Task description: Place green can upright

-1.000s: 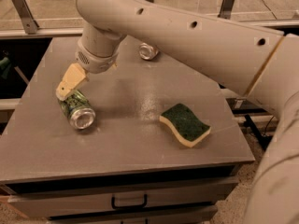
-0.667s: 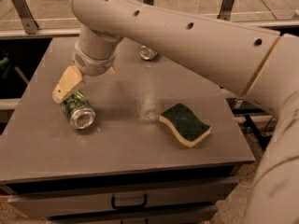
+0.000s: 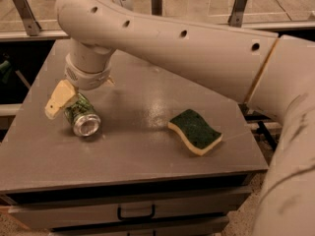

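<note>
— Green-labelled aluminium drink can: where is it?
— On its side on the left part of the grey counter, with a silver end facing the camera.
— And the gripper?
— Low over the can's far end. Its cream fingers are spread apart, released, and one is close to the can's left side. A green-and-yellow sponge lies well apart to the right.

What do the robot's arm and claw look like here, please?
The arm is a thick, smooth, off-white tube with small dark round holes, a thin tan seam band and a ribbed wrist collar; no cables show. The claw, at the left of the table by the lying green can, shows a pale yellow wedge-shaped part.
</note>
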`<state>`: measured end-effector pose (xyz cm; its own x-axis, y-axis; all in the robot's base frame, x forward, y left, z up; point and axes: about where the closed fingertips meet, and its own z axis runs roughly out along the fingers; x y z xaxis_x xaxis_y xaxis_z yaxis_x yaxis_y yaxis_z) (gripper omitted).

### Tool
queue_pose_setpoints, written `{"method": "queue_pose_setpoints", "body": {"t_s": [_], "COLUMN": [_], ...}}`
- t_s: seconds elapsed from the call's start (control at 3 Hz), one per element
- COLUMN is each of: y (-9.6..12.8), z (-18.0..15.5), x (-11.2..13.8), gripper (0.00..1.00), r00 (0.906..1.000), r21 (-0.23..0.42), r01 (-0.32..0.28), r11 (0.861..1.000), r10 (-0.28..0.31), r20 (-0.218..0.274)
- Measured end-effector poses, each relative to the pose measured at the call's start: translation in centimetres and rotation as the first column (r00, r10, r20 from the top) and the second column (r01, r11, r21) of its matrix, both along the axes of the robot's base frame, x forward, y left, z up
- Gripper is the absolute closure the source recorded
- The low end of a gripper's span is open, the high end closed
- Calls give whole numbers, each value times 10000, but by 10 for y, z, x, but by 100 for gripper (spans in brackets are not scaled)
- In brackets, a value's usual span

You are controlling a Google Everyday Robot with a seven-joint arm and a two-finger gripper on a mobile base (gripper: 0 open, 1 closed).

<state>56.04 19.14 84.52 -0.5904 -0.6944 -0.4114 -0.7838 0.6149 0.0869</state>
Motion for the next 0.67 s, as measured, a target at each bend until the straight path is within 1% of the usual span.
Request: {"method": "queue_pose_setpoints", "body": {"t_s": [0.33, 0.67], "y": [2, -2], "z": [-11, -14], "x": [-6, -5], "gripper": [19, 41], "r00": [9998, 9985], "r21": [-508, -821], "r01": [202, 484], "r11": [9985, 9955], "r10": [-198, -462], "r20": [87, 282]}}
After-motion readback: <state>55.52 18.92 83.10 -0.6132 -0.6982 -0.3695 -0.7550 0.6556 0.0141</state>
